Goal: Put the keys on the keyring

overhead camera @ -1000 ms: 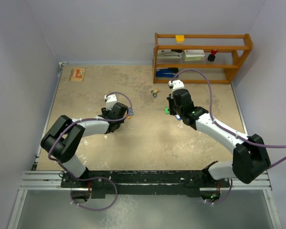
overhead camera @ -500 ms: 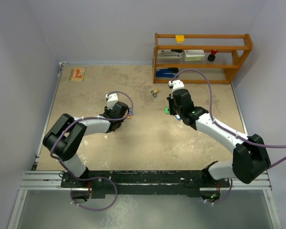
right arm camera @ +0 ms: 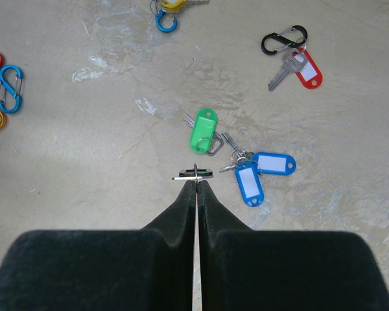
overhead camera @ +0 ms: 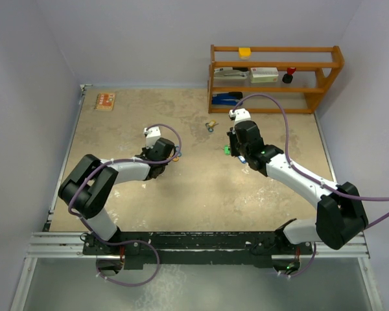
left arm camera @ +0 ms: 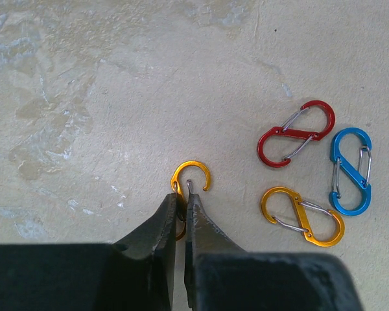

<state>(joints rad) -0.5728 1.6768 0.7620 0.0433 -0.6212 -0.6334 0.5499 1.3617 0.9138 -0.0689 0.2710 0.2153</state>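
In the left wrist view my left gripper (left arm camera: 183,192) is shut on an orange S-shaped keyring clip (left arm camera: 193,170), which lies on the table with its upper hook showing past the fingertips. My right gripper (right arm camera: 196,179) is shut on the small metal ring of a key (right arm camera: 193,174), seen edge-on well above the table. Past it lie a green-tagged key (right arm camera: 203,129), two blue-tagged keys (right arm camera: 259,172), and a red-tagged key (right arm camera: 299,66) hooked on a black clip (right arm camera: 282,39). From above, the left gripper (overhead camera: 175,154) and right gripper (overhead camera: 232,150) are well apart.
Red (left arm camera: 295,133), blue (left arm camera: 351,170) and orange (left arm camera: 303,216) clips lie right of the left gripper. A yellow key on a blue clip (overhead camera: 211,125) lies between the arms. A wooden shelf (overhead camera: 275,78) stands back right, and a small board (overhead camera: 104,101) lies back left.
The left gripper's jaws have closed onto the orange clip. Both arms have stayed almost where they were, and the right gripper keeps its grip.
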